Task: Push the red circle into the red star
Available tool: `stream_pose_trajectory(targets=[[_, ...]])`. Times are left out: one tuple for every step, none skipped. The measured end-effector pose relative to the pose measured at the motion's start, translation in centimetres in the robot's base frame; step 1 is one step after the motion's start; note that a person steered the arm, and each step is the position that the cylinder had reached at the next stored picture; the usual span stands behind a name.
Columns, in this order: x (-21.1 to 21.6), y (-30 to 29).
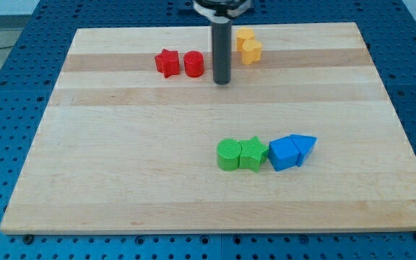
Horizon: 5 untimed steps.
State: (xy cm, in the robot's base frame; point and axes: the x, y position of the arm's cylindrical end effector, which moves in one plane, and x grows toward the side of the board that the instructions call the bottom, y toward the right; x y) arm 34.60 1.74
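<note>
The red circle (pixel 193 63) lies near the view's top, left of centre. The red star (pixel 167 63) sits just to its left; whether they touch is hard to tell, the gap is very small. My tip (pixel 222 81) rests on the board a little right of and below the red circle, apart from it. The rod rises straight up out of the view's top.
A yellow block (pixel 245 36) and a yellow heart-like block (pixel 251 50) sit right of the rod. Lower down stand a green circle (pixel 229 154), green star (pixel 251 153), blue block (pixel 284 152) and blue triangle (pixel 304 146) in a row. The wooden board (pixel 121 159) is edged by blue table.
</note>
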Motion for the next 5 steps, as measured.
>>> stream_pose_trajectory(targets=[[-1.7, -0.1], [-2.7, -0.4], [-2.8, -1.3], [-2.8, -3.2], [-2.8, -5.0]])
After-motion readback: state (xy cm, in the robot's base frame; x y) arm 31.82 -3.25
